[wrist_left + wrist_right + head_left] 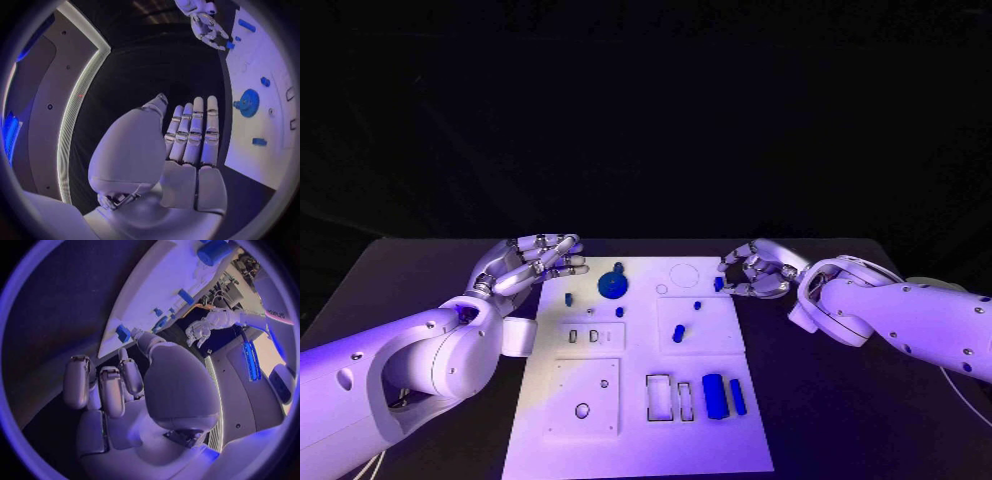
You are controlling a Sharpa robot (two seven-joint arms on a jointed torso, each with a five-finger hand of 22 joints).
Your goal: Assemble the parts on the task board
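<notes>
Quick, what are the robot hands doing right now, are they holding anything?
Left robot hand: open, fingers straight, holding nothing.
Right robot hand: fingers partly open near a small blue part at the task board edge; not holding it.

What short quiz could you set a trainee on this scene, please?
1. True or false: the left hand holds a blue piece.
2. Where is the round blue disc? A. lying at the far end of the white board, close to the left hand's fingers; B. at the board's near end; C. in the left hand's palm.
3. Fill in: the two long blue bars lie side by side at the board's ___ end, as seen from the robot.

Key: 1 false, its palm is bare and its fingers are straight; 2 A; 3 near.
</notes>
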